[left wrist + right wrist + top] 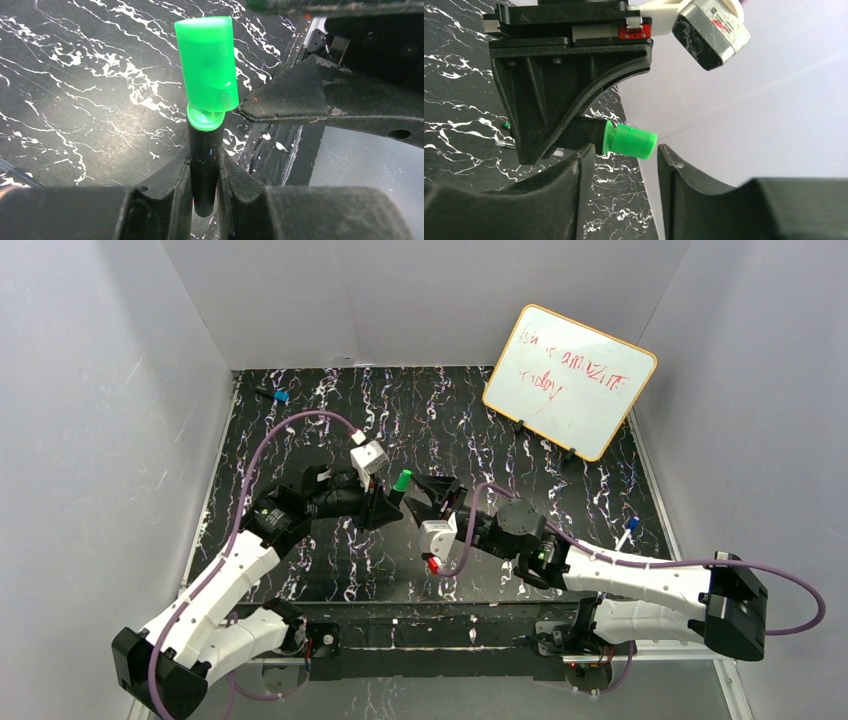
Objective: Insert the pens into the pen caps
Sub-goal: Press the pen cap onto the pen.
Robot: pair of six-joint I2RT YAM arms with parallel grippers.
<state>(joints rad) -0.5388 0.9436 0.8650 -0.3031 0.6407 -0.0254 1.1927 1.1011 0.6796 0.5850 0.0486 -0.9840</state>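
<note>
A short black marker (204, 160) stands upright in my left gripper (204, 172), whose jaws are shut on its barrel. A green cap (207, 65) sits on the marker's green collar, leaning a little to one side. In the top view the green cap (401, 480) is at the table's middle, with my left gripper (383, 505) under it and my right gripper (440, 492) just to its right. In the right wrist view the green cap (631, 141) lies sideways just above the gap of my right gripper (624, 155). Those jaws stand apart and touch nothing.
A whiteboard (570, 380) with red writing leans at the back right. A blue-capped pen (278, 396) lies at the back left and a white pen with a blue cap (628, 530) at the right edge. Grey walls enclose the black marbled table (330, 570).
</note>
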